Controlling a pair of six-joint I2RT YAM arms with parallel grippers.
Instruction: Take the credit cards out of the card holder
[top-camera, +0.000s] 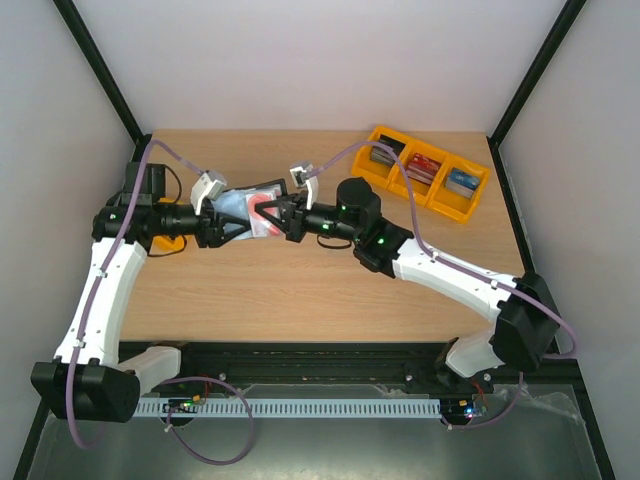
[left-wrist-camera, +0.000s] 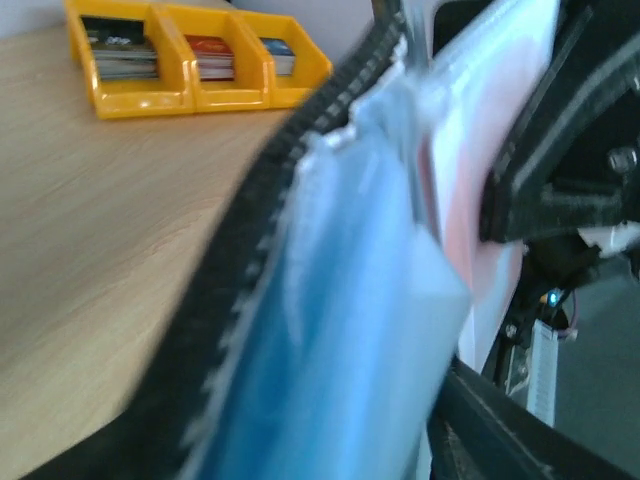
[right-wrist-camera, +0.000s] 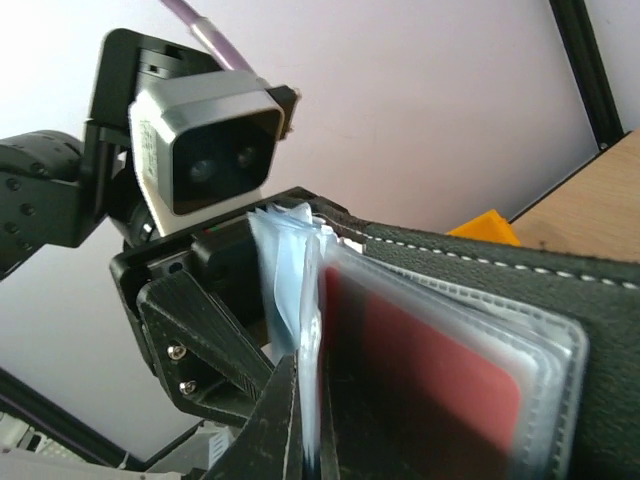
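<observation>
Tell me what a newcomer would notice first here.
The open card holder is raised above the left-middle of the table, between the left gripper and right gripper. The right wrist view is filled by its clear sleeves, a reddish card inside. Yellow trays of card stacks sit at the far right corner.

No readable writing in any view.
The card stacks (left-wrist-camera: 122, 52) in the yellow trays (left-wrist-camera: 150, 98) showed printed faces in dark, red and blue, but they were too small and blurred to read. The credit card (right-wrist-camera: 425, 375) behind a clear pocket of the card holder (right-wrist-camera: 500, 265) showed only a red patch, with no letters or numbers legible.
</observation>
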